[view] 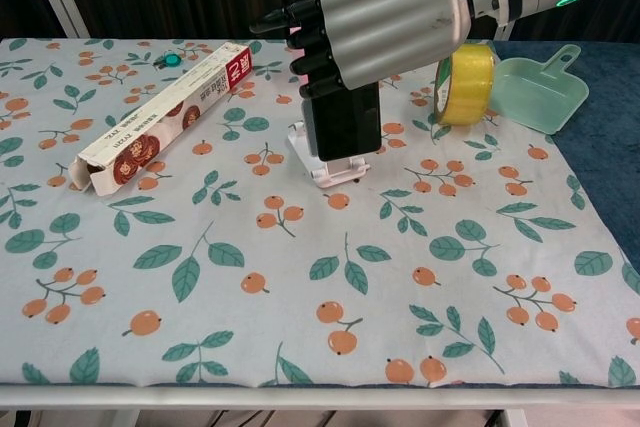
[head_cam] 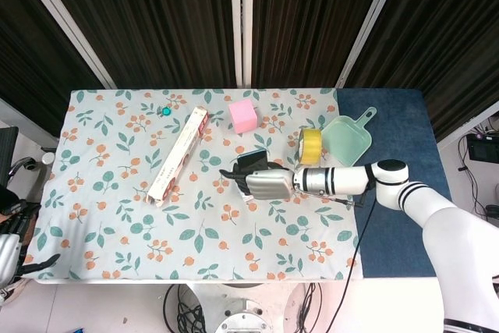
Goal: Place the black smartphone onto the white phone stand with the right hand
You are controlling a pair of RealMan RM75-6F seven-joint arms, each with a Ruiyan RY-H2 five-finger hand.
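— Phone [view: 345, 122] first: where is it?

— Held by the right hand just above the stand [view: 322, 161], near the middle of the cloth [view: 200, 277]. Its lower edge is still above the stand's front lip, and its screen faces the chest camera. In the head view its whole top edge shows above the right hand [head_cam: 267, 184].

— And the hand against it?

— The right hand [view: 385, 17] is directly over the phone's top. Its dark fingers [view: 318, 47] curl down around the upper edge, with the thumb stretched out to the left. The fingers are holding the phone.

— What about the left hand?

— Only a sliver of it [head_cam: 9, 251] shows, at the lower left edge of the head view and off the table. Its pose is not readable.

— What lies around the stand?

— Behind it is a pink cube [view: 305, 52]. To the right are a yellow tape roll [view: 462, 82] and a green scoop [view: 540, 87]. To the left lies a long box [view: 165, 117], with a small teal cap [view: 172, 60] past its far end.
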